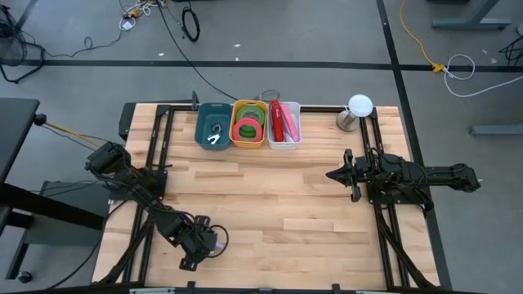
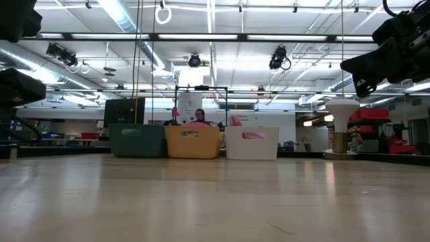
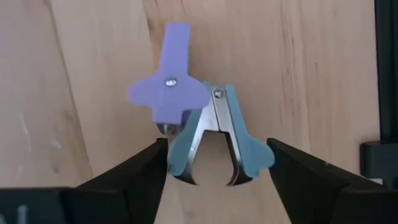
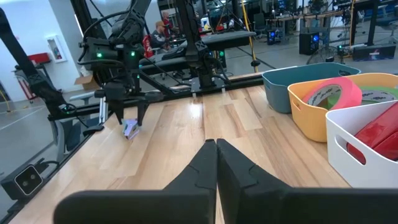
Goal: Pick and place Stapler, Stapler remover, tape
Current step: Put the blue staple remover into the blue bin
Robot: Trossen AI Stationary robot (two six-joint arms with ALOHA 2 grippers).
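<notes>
My left gripper [image 3: 217, 163] sits low over the near-left corner of the wooden surface [image 1: 278, 204], its two dark fingers spread apart with a staple remover [image 3: 214, 140] lying between them; neither finger pad clearly presses it yet, so I judge the gripper open and straddling rather than gripping. The remover lies flat on the wood, its two blue plastic grips splayed toward the fingers and its shiny metal claws curving in between, while the hinge end points away from the wrist. A second, lilac piece [image 3: 169, 87] overlaps that hinge end. The grips line up across the finger gap, so closing should squeeze them together, and this arm is plainly the nearer one. The right gripper [image 4: 216, 162] is shut and empty, hovering above the right side of the surface. At the far edge stand three bins: the teal bin [image 1: 213, 126] holds another small remover, the yellow bin [image 1: 248, 124] holds the green tape [image 1: 248, 122] and a pink roll [image 4: 334, 93], and the white bin [image 1: 284, 124] holds a red stapler [image 1: 279, 119].
</notes>
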